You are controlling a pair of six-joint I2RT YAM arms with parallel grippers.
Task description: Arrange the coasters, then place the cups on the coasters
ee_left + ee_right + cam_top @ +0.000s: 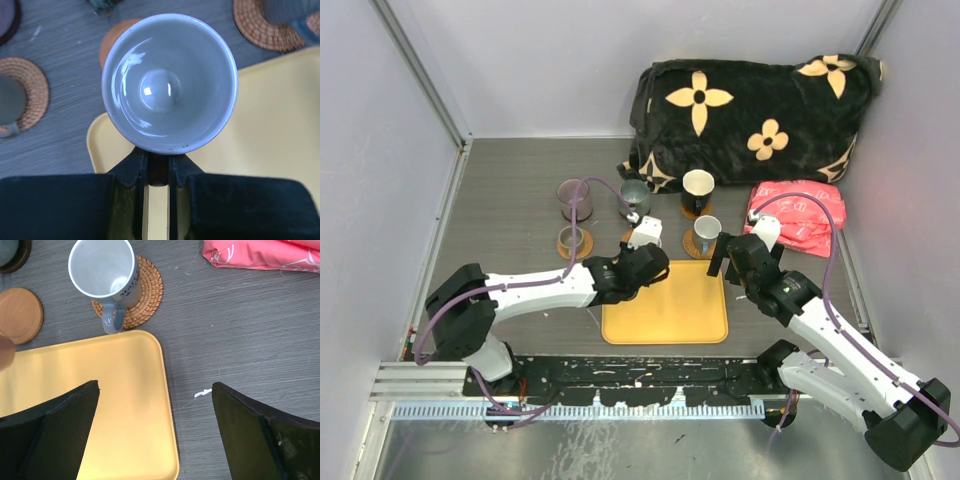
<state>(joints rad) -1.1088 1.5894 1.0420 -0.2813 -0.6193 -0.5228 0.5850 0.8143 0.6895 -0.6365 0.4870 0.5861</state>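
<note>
My left gripper [157, 167] is shut on the handle of a pale grey cup [170, 82], held upright over the far left corner of the yellow tray [270, 125]. An orange-brown coaster [112, 37] lies bare just beyond that cup. From above, the left gripper [642, 268] hides most of the held cup. My right gripper [155, 390] stands open and empty over the tray's right edge [167, 390]. Beyond it, a grey cup [103, 267] sits on a wicker coaster [147, 287]. A small olive cup [574, 240] sits on another wicker coaster.
A purple cup [574, 198], a grey cup [634, 195] and a black cup [697, 190] stand in a row at the back. A black flowered blanket [750, 105] lies behind them. A pink bag [795, 215] lies to the right. Grey walls close both sides.
</note>
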